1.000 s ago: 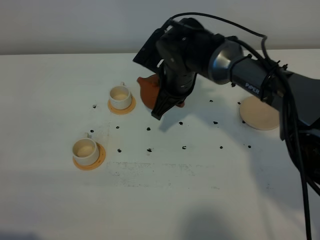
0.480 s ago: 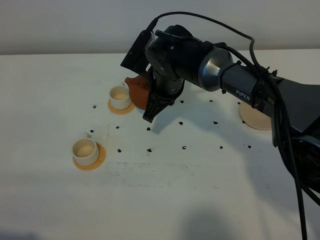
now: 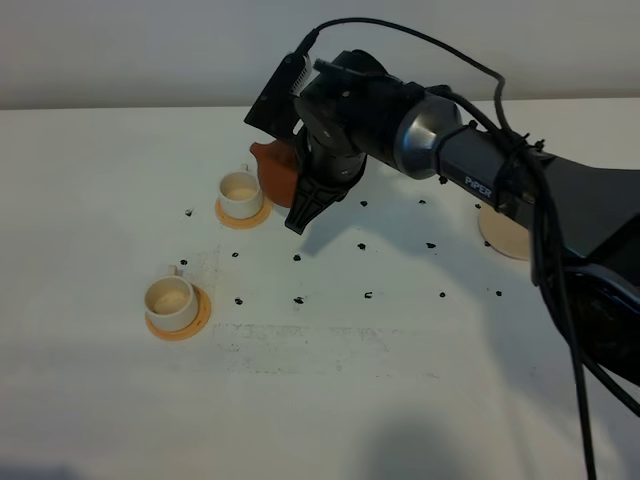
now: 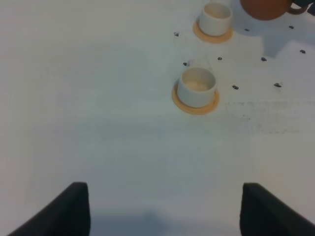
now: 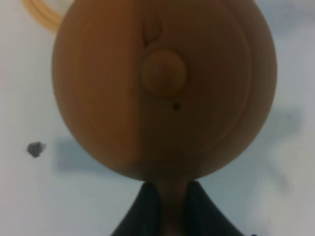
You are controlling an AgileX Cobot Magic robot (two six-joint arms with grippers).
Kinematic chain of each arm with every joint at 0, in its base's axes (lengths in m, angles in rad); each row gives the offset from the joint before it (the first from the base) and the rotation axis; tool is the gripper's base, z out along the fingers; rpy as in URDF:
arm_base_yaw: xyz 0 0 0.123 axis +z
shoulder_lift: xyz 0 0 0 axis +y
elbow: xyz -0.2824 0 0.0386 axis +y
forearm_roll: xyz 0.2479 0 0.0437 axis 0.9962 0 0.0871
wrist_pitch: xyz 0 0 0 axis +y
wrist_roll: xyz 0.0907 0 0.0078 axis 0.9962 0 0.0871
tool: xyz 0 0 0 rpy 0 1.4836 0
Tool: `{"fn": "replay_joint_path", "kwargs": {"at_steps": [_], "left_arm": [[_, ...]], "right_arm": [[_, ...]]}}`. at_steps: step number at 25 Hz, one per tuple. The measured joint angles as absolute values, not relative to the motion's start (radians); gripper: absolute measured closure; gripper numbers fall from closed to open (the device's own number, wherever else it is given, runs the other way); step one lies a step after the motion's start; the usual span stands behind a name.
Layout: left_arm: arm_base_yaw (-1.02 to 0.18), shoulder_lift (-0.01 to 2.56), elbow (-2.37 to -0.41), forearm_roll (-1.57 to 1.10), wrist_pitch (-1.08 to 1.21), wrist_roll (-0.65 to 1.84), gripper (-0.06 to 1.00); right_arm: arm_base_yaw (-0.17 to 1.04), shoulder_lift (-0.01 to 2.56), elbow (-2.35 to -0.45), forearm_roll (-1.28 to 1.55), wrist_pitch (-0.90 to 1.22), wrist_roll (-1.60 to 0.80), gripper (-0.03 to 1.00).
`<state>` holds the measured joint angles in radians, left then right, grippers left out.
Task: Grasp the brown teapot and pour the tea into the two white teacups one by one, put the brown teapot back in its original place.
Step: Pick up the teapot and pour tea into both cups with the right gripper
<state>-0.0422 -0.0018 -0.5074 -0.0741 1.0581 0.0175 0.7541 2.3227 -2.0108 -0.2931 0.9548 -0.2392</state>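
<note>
The brown teapot (image 3: pixel 277 172) hangs above the table, its handle pinched by my right gripper (image 3: pixel 304 203), which is shut on it. Its spout points toward the far white teacup (image 3: pixel 240 192), just right of that cup's rim. In the right wrist view the teapot (image 5: pixel 165 83) fills the frame from above, lid knob central, and the gripper (image 5: pixel 170 209) clamps the handle. The near teacup (image 3: pixel 170 301) stands on its orange saucer at front left. Both cups (image 4: pixel 197 85) (image 4: pixel 217 15) show in the left wrist view, far ahead of my open left gripper (image 4: pixel 165 211). The beige coaster (image 3: pixel 503 234) lies bare at right.
Small black specks (image 3: pixel 368 295) are scattered over the white table (image 3: pixel 330 390) between the cups and the coaster. The right arm (image 3: pixel 480 165) and its cables span the table from the right. An orange saucer edge (image 5: pixel 40 17) peeks past the teapot.
The right arm has carried the teapot a little left, closer to the far teacup, then raised it slightly. Cups and coaster have stayed in place.
</note>
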Motion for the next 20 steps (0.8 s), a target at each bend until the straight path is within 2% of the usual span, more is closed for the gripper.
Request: {"fn": "replay_joint_path", "kwargs": {"at_steps": [20], "left_arm": [[-0.042,-0.002,-0.507,-0.074,1.058,0.017,0.34]], "right_arm": [[0.75,2.371,-2.02,-0.323,0.965,-0.268,0.84]]}}
